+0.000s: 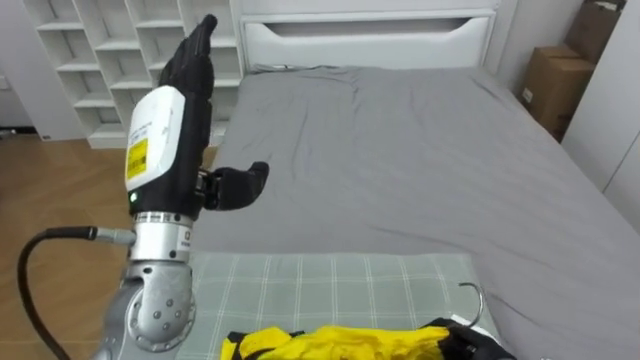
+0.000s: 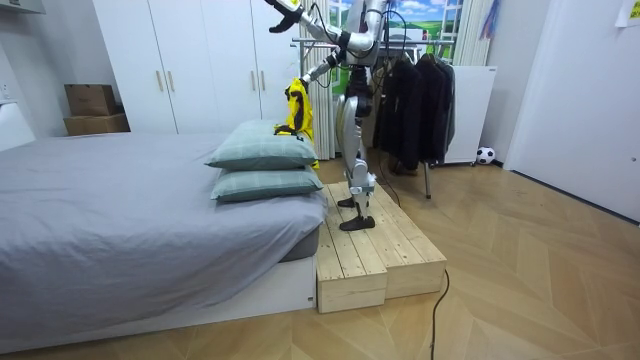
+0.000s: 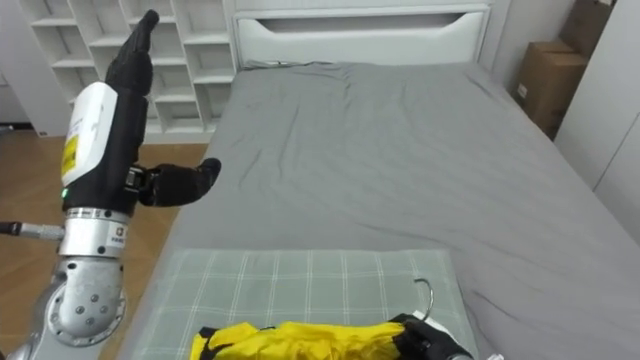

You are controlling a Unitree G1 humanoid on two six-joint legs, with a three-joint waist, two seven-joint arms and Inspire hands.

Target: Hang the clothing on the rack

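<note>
Currently we hold our left robot hand (image 1: 185, 85) raised near the bed's (image 1: 420, 150) left edge, fingers spread straight. The yellow garment (image 1: 340, 343) on its hanger (image 1: 472, 298) sits above the pillow's (image 1: 330, 285) near edge, by our right robot hand (image 1: 478, 345), which is shut and holds it up.

Black-fingered left hand (image 1: 172, 120) with a white back shell, yellow label, silver metal wrist and black cable

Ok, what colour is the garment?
Yellow; the garment shows best in the left eye view.
</note>
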